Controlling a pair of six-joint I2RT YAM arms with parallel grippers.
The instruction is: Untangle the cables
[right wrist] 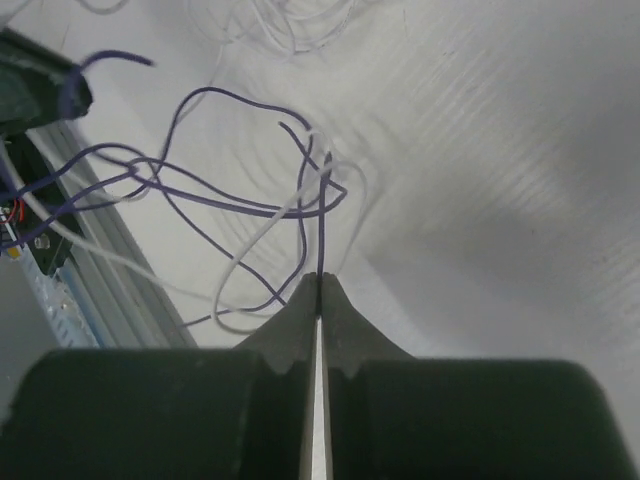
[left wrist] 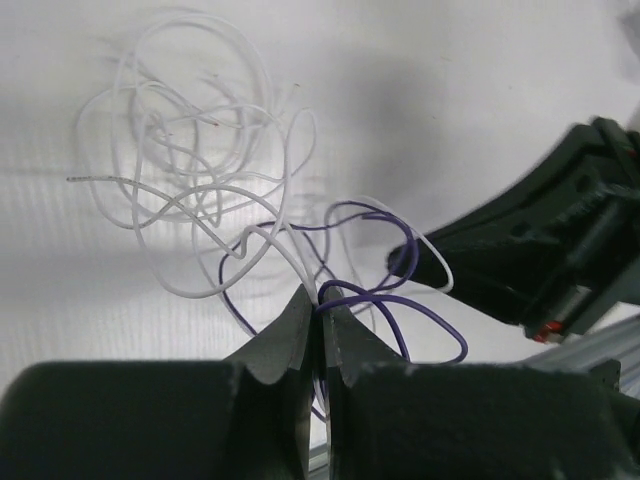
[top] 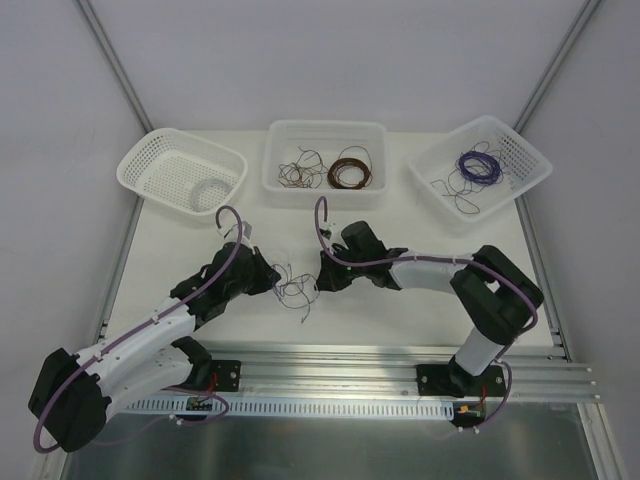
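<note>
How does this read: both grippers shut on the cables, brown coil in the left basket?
One slip: the top view shows the brown coil in the middle bin, not the left basket. The left gripper and right gripper are indeed shut on the cables.

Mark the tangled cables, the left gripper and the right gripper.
cables (top: 296, 290): top view, middle of the loose clump.
left gripper (left wrist: 320, 302): left wrist view, fingertips shut on a purple strand.
right gripper (right wrist: 320, 280): right wrist view, fingertips shut on a purple strand.
</note>
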